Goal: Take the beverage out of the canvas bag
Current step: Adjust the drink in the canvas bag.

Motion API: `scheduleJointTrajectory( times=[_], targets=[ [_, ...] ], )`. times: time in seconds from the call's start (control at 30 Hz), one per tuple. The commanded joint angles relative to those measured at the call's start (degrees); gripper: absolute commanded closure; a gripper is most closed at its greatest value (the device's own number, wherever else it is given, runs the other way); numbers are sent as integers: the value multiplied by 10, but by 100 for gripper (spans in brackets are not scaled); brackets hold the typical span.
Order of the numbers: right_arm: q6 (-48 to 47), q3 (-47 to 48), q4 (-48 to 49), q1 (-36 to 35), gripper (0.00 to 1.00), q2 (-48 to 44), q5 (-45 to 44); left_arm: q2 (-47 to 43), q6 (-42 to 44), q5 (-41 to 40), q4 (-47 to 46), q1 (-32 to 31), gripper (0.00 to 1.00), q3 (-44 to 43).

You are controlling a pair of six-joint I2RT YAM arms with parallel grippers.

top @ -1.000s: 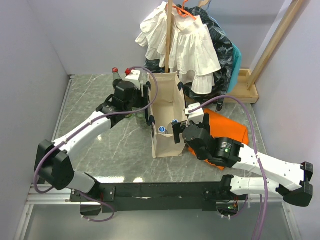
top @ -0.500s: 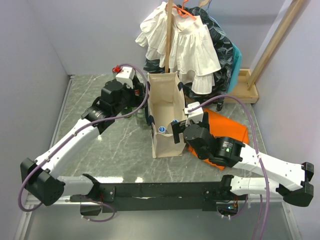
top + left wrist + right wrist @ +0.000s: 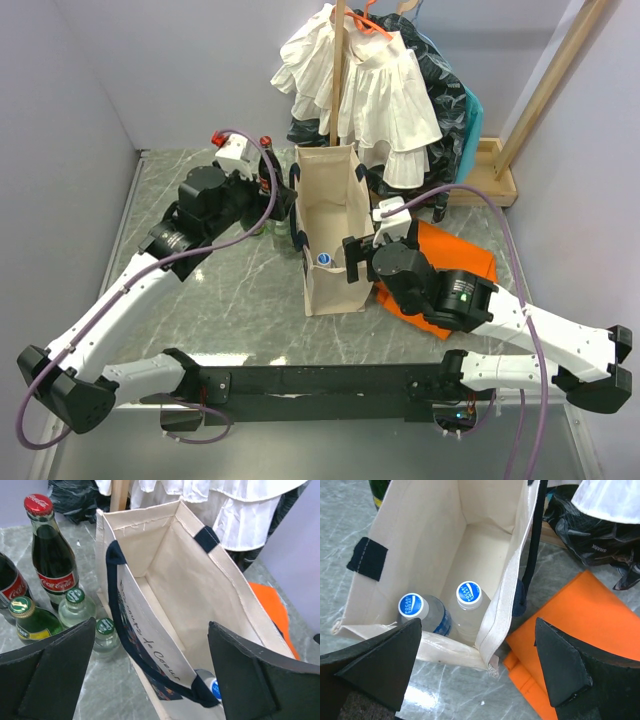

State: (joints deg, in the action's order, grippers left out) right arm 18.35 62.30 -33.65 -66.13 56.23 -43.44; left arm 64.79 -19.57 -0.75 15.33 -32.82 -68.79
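The cream canvas bag [image 3: 330, 225] stands upright mid-table with its mouth open and navy handles [image 3: 116, 605]. Inside, at its near end, stand two clear beverage bottles with blue caps [image 3: 469, 592] [image 3: 411, 606]; one cap [image 3: 323, 259] shows from above. My left gripper [image 3: 280, 195] is open beside the bag's left wall. In its wrist view that wall and handle lie between the wide jaws [image 3: 150, 680], which hold nothing. My right gripper [image 3: 358, 252] is open over the bag's near right corner, and that corner sits between its jaws [image 3: 475, 665].
Left of the bag stand Coca-Cola bottles [image 3: 50, 555] and several green-capped bottles [image 3: 75, 605]. An orange folded cloth [image 3: 580, 630] lies right of the bag. White garments [image 3: 380, 90] hang behind it. A wooden stand base [image 3: 495, 180] is at the back right.
My left arm has risen, still close to the bottles beside the bag, and its jaws have spread wider. The right gripper has shifted slightly at the bag's corner.
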Motion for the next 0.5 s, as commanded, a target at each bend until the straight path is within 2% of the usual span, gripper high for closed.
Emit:
scheduleJointTrajectory(
  times=[0.0,0.17,0.23,0.47],
  targets=[
    [9,31,-9,-4,0,-9,5,-35,-27,24,8,-2,1,-17],
    [12,32,-16,-3,0,-31,15,-71,-35,30,15,-2,0,-9],
    [10,35,-21,-2,0,-38,6,-81,-32,31,22,-1,3,-13],
    [23,45,-43,-2,0,-47,-12,-81,-19,80,50,-2,4,-46]
  ],
)
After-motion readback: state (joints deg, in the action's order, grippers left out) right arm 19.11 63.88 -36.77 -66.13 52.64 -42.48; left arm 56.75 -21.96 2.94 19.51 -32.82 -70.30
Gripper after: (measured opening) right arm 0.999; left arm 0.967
